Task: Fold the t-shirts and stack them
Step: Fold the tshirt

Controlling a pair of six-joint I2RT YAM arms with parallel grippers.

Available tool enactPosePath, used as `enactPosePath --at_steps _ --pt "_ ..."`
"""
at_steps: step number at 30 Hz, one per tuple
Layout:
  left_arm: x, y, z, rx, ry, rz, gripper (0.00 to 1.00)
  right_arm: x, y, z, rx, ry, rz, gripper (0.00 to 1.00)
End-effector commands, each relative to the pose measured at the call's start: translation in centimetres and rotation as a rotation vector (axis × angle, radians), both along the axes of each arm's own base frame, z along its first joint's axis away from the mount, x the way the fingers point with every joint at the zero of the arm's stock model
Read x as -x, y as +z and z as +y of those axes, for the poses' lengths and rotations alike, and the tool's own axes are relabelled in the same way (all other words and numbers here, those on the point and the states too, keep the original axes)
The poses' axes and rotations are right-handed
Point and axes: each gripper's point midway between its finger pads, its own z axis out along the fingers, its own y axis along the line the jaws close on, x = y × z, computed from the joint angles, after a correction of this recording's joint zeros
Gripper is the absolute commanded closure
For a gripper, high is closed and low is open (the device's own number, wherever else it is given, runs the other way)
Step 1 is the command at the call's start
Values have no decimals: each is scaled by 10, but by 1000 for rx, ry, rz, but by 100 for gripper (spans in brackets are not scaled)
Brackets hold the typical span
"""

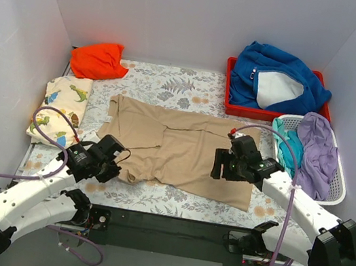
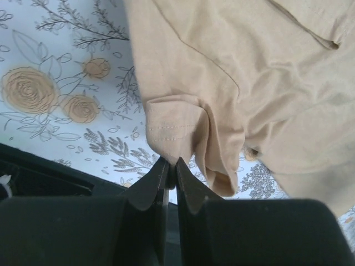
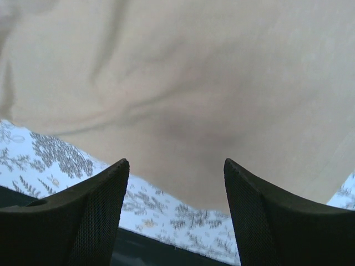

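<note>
A tan t-shirt (image 1: 182, 151) covers the middle of the floral table cover (image 1: 173, 80), leaving bare strips along the back and near edges. On the left, a dinosaur-print t-shirt (image 1: 65, 110) lies just beside it, with an orange t-shirt (image 1: 98, 59) in the back corner. On the right, a red bin (image 1: 228, 87) heaped with a blue fleece (image 1: 278, 75) and a white basket (image 1: 341, 172) crowd its edge; white walls (image 1: 14, 42) close three sides.

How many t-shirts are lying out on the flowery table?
3: tan one spread mid-table, orange one bunched far left, dinosaur-print one folded at left edge. The basket may hide more.
</note>
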Motion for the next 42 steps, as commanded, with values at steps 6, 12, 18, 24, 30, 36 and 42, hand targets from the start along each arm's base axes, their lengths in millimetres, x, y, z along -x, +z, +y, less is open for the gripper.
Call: enactPosePath --at_steps 6,12,18,24,30,36,42 --pt "4 33 18 -35 29 -52 91 43 -18 -30 -32 -336 163 26" --pt "-3 38 26 -145 -39 -49 91 67 -32 -60 67 -453 227 27" --pt "-1 39 32 -177 -52 -51 91 86 -38 -91 191 -540 248 28" --pt "8 37 41 -202 -53 -26 91 95 -39 -108 256 -602 252 29" --pt "11 40 43 -197 -51 -32 91 92 -42 -116 303 -660 234 30" --pt "7 43 41 -202 -69 -38 91 84 -45 -122 342 -700 203 32" --pt "6 44 40 -204 -80 -43 91 77 -48 -119 349 -698 193 36"
